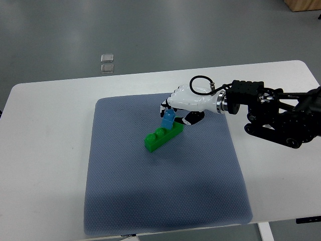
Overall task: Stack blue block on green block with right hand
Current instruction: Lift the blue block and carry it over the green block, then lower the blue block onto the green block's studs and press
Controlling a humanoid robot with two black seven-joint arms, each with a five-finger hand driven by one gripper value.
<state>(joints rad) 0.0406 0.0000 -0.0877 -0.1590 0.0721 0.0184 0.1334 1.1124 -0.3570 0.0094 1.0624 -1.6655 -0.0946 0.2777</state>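
Note:
A long green block (161, 137) with round studs lies at an angle on the grey-blue mat (160, 196), near its middle top. A small blue block (168, 119) is held in my right hand (176, 112), tilted, right over the green block's right end; I cannot tell whether the two touch. The white hand comes in from the right on a black arm, its fingers curled around the blue block. The left arm is not in view.
The mat lies on a white table (45, 150). The black right forearm (281, 113) spans the table's right side. Two small clear squares (107, 62) lie on the floor beyond the table's far edge.

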